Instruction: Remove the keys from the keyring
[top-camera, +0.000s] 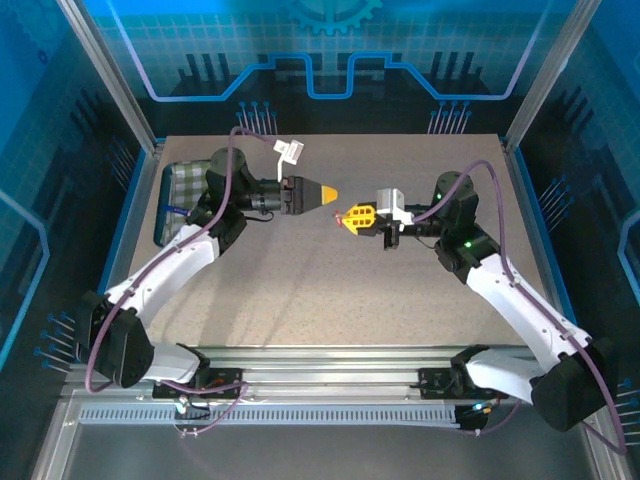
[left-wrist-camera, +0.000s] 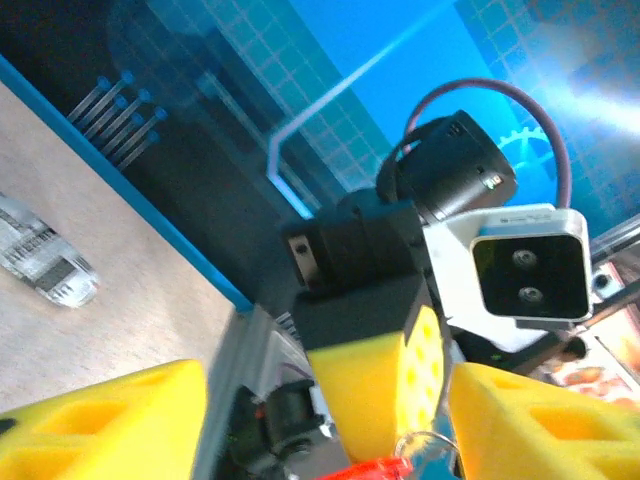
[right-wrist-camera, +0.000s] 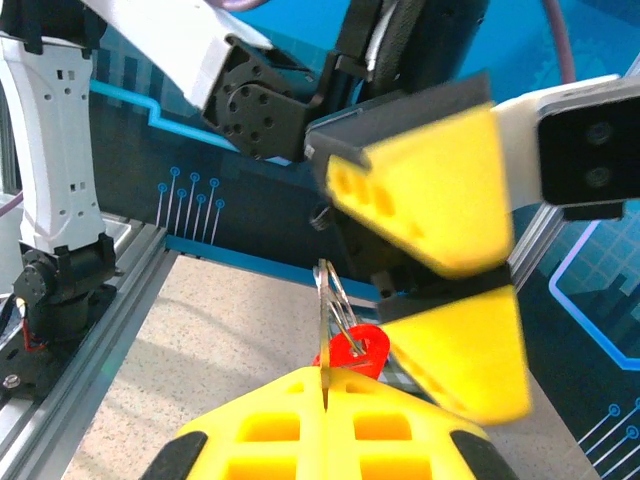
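Right fingers (right-wrist-camera: 325, 390) are clamped on the key (right-wrist-camera: 322, 320), held above the counter (top-camera: 300, 290). The red keyring (right-wrist-camera: 357, 350) sits just past their tips. Beyond, the left fingers (top-camera: 325, 192) stand apart, both off to one side of the keyring.

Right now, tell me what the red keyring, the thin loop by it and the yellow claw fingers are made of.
Keyring: glossy red, probably plastic or coated metal; the smooth shine leaves it open.
Loop: thin bare metal, silvery with bright glints.
Fingers: matte yellow plastic, hollow pockets, likely printed.
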